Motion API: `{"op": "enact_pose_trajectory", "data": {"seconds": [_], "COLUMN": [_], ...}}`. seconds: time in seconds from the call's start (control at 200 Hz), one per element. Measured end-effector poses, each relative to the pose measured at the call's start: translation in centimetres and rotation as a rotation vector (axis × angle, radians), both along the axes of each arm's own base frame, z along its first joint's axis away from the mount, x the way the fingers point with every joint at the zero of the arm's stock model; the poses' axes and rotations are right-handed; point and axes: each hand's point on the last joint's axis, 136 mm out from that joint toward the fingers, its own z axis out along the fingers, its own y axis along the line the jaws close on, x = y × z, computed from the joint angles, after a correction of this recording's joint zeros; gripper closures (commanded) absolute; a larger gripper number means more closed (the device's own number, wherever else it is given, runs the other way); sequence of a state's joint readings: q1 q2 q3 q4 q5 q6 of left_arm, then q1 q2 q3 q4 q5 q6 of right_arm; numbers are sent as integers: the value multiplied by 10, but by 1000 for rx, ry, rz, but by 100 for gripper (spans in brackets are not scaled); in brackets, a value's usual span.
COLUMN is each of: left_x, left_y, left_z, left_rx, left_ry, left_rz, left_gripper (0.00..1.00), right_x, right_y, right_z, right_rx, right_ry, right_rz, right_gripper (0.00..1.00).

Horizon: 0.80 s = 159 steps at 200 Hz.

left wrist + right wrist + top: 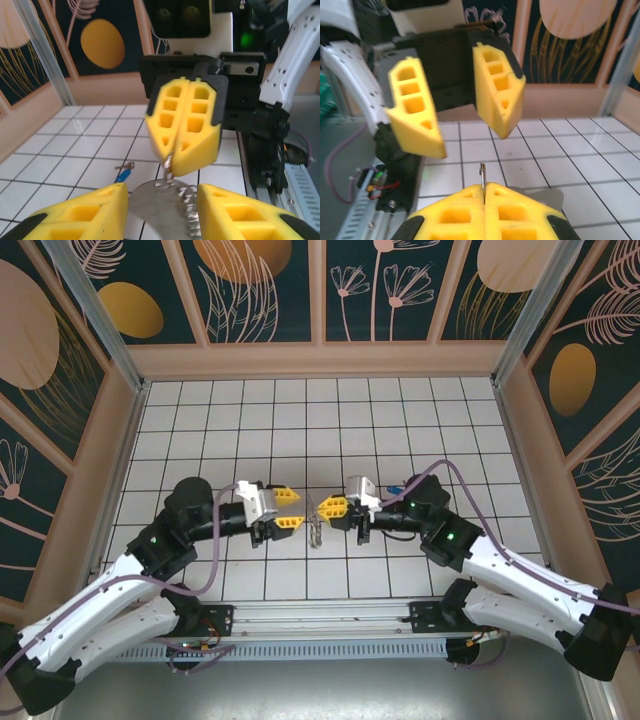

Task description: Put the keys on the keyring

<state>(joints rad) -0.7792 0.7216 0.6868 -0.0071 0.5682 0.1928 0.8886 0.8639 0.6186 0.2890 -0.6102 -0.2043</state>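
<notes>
Arms: two of them, the left arm (110, 600) and the right arm (520, 575), each with smooth white shells and black joints.
Elbow caps: big, round and black.
Lights: one small green light (155, 538) glows on each arm.
Cables: a thin grey-purple cable (216, 540) loops along each arm.
Wrist boxes: white blocks (258, 502) with black camera parts on them.
Left gripper (295, 511): a black holder with two yellow fingers (415, 110).
Right gripper (322, 508): the same black and yellow.
Finger shape: chunky wedges with square holes, narrow at the tips, black at the back.
Screws: tiny dark screws (284, 71) dot the white shell.
Bases: black blocks (205, 620) with little red wires.
</notes>
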Motion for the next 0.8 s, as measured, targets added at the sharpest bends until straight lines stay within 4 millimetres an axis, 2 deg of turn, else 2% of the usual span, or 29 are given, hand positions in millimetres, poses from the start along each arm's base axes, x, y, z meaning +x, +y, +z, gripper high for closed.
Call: {"op": "enact_pose_trajectory", "data": {"seconds": [0.175,0.34,0.586,0.796], "left_x": [-6,-10,-18,-22], "left_y": [0,-8,-9,-10], "left_z": [10,15,25,30], "left_rx": [-66,-95,-132,-156], "left_ry": [0,19,15,15], "left_rz": [-26,-81,-135,-162], "left_gripper": [61,61,61,61], "right_x": [-17,-27,-29,-28], "right_y": [-3,-5,-9,-10], "right_z": [17,24,38,40], "right_rx": [85,156,248,284], "right_ry": [-30,-28,-40,-33], "right_rz": [93,145,161,164], "right_gripper": [100,100,100,100]}}
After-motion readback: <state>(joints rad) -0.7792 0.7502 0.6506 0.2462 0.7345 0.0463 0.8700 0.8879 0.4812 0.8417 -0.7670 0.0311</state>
